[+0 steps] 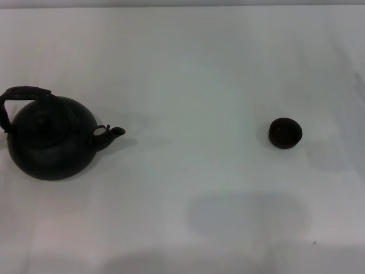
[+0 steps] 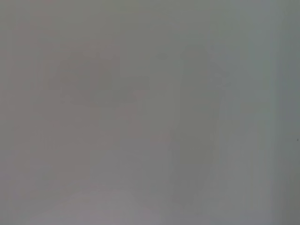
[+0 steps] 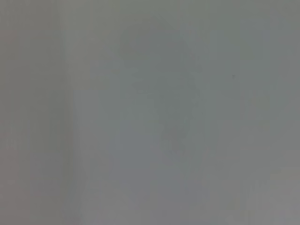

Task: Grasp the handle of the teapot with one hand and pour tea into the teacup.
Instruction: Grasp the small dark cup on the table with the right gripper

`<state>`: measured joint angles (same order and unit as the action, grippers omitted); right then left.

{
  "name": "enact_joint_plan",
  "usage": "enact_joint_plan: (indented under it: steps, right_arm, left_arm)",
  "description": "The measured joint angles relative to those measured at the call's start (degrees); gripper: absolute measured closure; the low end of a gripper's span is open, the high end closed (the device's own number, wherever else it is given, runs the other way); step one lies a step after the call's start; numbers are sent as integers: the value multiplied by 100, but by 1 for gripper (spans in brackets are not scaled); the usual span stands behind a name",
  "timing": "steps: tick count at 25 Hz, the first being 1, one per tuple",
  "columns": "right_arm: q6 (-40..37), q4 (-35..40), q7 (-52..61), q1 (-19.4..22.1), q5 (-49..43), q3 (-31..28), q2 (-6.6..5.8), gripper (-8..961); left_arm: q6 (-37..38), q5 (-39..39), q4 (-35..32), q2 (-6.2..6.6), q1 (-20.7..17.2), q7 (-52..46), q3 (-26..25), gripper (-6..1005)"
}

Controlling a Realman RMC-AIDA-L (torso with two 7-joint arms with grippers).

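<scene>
The teapot (image 1: 50, 140) sits upright at the far left of the white surface (image 1: 194, 85), on my left-arm side, with part of its round black body close to the edge of the head view. Its lid is on, the small knob showing on top, so I cannot see what is inside. The short spout points to my right, across the surface toward the teacup (image 1: 285, 133), so the pot's long axis, from body to spout, runs left to right. The handle (image 1: 20, 97) arches over the top of the pot, set toward the far left side, dark and rough-looking, with nothing on it.

The teacup stands upright well apart from the teapot, over on my right-arm side, at about the same depth as the spout. Its mouth faces up; the inside looks dark and I cannot tell whether it holds any liquid.

Neither of my arms appears in the head view. Both wrist views give only a plain grey field, but my left and right fingers are apart.
</scene>
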<state>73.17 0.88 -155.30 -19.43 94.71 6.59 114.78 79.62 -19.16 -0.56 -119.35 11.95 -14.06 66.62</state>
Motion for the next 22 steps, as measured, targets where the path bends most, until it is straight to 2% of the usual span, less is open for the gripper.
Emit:
enact_joint_plan:
  steps: [22]
  right_arm:
    - [31, -5, 9, -25, 38, 10, 6, 81]
  left_arm:
    - [3, 1, -31, 0, 18, 0, 0, 149]
